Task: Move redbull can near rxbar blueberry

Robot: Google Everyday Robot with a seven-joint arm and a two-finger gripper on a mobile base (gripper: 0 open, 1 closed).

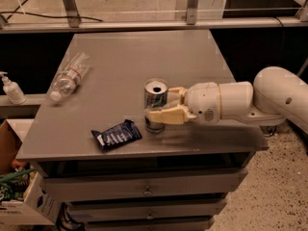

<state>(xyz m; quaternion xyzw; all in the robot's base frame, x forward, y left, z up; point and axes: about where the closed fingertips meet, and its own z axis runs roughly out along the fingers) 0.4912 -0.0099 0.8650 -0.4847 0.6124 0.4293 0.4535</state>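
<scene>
1 gripper (160, 105) clasping redbull can (156, 93) | 1 rxbar blueberry (117, 135) near | 1 bottle (70, 76)

Gripper (159, 103) clasping redbull can (155, 95) hides its side.

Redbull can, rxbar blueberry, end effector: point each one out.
redbull can (156, 87), camera view, its silver top.
rxbar blueberry (117, 135), camera view, middle of the wrapper.
end effector (160, 105), camera view, midway between fingertips, clamped on the redbull can.
</scene>
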